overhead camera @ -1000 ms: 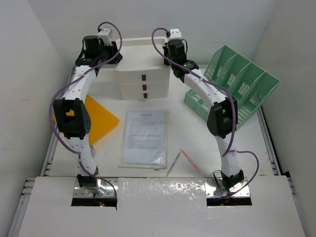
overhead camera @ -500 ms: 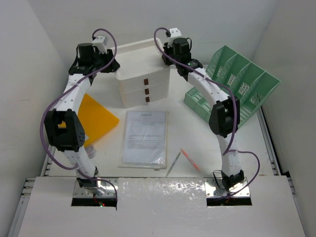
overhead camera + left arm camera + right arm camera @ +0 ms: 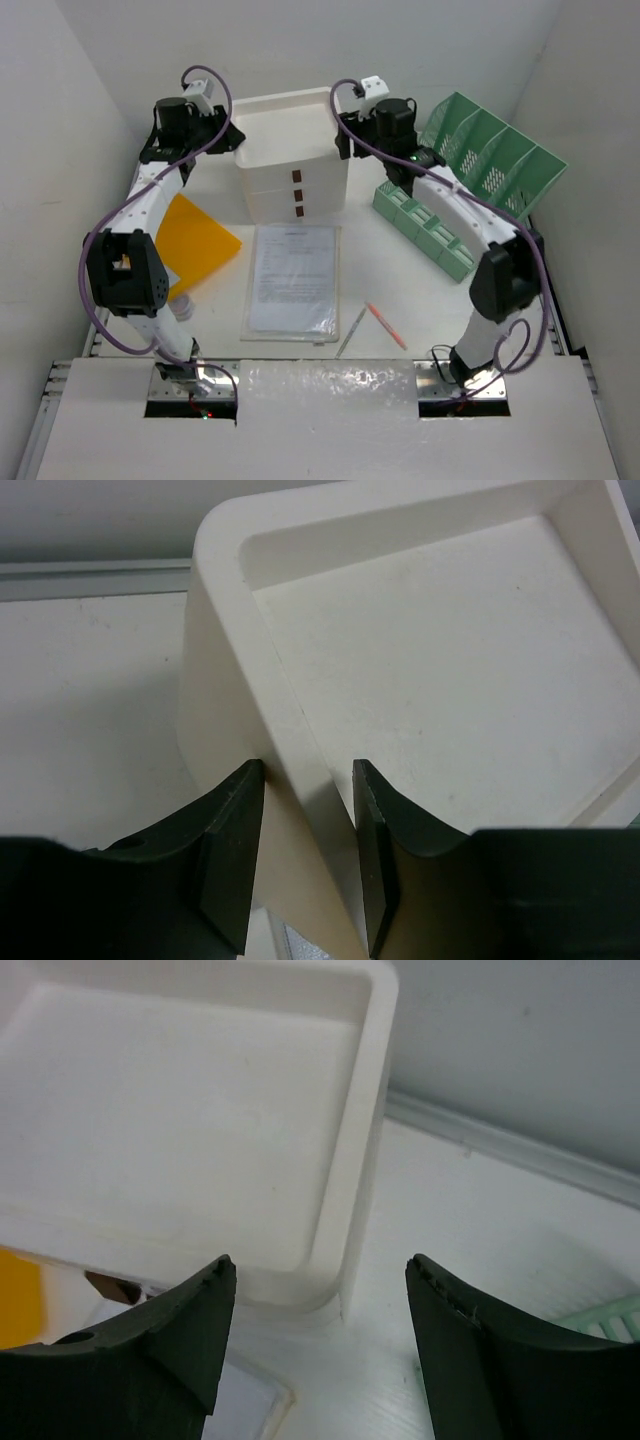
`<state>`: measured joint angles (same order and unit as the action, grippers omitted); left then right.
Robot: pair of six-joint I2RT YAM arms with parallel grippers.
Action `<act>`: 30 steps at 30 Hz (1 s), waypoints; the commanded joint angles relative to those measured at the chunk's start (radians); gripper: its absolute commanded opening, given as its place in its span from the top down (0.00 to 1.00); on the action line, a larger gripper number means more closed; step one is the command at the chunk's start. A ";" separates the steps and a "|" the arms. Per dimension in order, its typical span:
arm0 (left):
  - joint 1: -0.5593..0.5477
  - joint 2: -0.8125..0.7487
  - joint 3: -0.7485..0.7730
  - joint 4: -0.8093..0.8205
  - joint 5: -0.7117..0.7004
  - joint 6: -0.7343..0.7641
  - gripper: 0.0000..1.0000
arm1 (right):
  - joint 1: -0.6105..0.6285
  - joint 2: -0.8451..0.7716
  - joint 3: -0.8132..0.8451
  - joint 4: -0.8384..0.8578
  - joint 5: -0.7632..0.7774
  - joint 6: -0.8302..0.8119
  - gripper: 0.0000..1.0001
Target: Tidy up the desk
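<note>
The desk (image 3: 410,270) spans the whole work area ahead of the arm bases. It carries a white three-drawer box (image 3: 290,125) at its far middle, a green file rack (image 3: 490,170) at far right, and an orange sheet (image 3: 195,235) at left. A sleeved document (image 3: 293,275) lies in the centre, with a red pen (image 3: 385,325) and a grey pen (image 3: 350,333) near the front edge. The left hand (image 3: 306,770) is clamped across the left wall of the box's recessed top, with one finger inside the recess and one outside. The right hand (image 3: 320,1262) is open, its jaws spread wide above the box's right rim and touching nothing. The step in hand is judged to be moving the right hand to the drawer handles while the left steadies the repositioned box. To do it well, move the right hand away from the rim, round to the drawer handles at the box's front. How far the fingertips stand above the rim cannot be judged reliably from the wrist view, so move clear of it carefully. Close on a drawer handle at the box's front, not at the rounded corner. Keep the left hand steady, because a one-sided pull would twist the box. Route the right hand clear of the file rack and the document.
</note>
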<state>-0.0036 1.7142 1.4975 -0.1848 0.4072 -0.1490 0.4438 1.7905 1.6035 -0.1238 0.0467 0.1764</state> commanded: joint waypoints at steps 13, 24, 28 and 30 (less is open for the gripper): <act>0.002 0.004 -0.039 0.031 0.090 -0.109 1.00 | 0.294 -0.047 -0.579 0.768 0.222 0.098 0.41; 0.002 0.031 -0.020 0.024 0.110 -0.083 1.00 | 0.323 0.250 -0.470 1.010 0.375 0.100 0.45; 0.026 0.045 -0.013 0.024 0.125 -0.084 1.00 | 0.326 0.251 -0.468 1.050 0.406 0.091 0.48; 0.030 0.050 -0.010 0.027 0.131 -0.087 1.00 | 0.335 0.251 -0.461 1.056 0.423 0.083 0.51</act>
<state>0.0200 1.7229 1.4776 -0.1333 0.4435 -0.2413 0.7658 2.0544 1.0927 0.8112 0.4137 0.2573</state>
